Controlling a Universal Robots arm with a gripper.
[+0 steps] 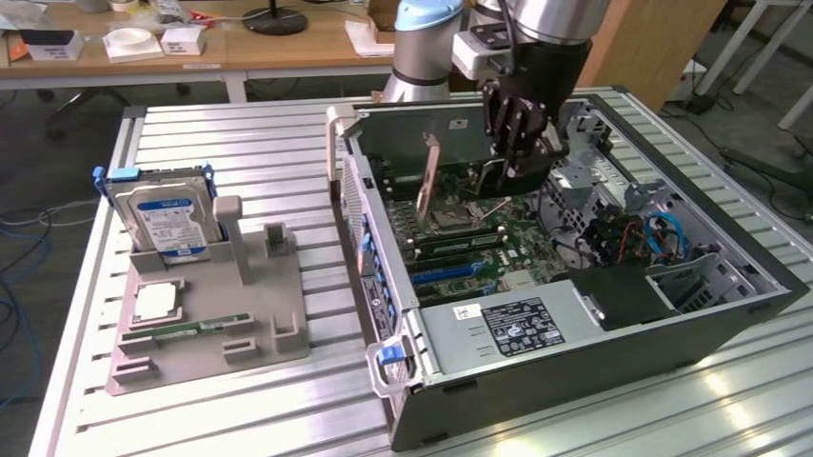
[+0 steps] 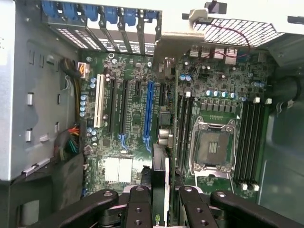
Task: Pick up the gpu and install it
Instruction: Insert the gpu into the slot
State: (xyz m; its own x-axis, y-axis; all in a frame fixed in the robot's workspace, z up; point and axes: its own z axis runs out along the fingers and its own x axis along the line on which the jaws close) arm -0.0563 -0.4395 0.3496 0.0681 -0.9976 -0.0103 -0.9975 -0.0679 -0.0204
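Observation:
My gripper (image 1: 515, 143) hangs inside the open computer case (image 1: 711, 314), shut on the gpu (image 1: 464, 157). The card stands upright above the motherboard (image 1: 508, 238), with its metal end bracket (image 1: 429, 171) toward the case's slot wall. In the wrist view the gpu (image 2: 160, 178) shows edge-on between my two black fingers (image 2: 137, 206), and its bracket (image 2: 168, 45) is at the far end. It hovers just beside the long blue expansion slot (image 2: 150, 114), apart from the board.
A grey holder tray (image 1: 254, 333) at the exterior view's left carries a blue-labelled hard drive (image 1: 163, 214), a processor chip (image 1: 155, 300) and a memory stick (image 1: 190, 328). Inside the case are the power supply (image 1: 508, 328), the empty processor socket (image 2: 212, 147) and cable bundles (image 2: 71, 142).

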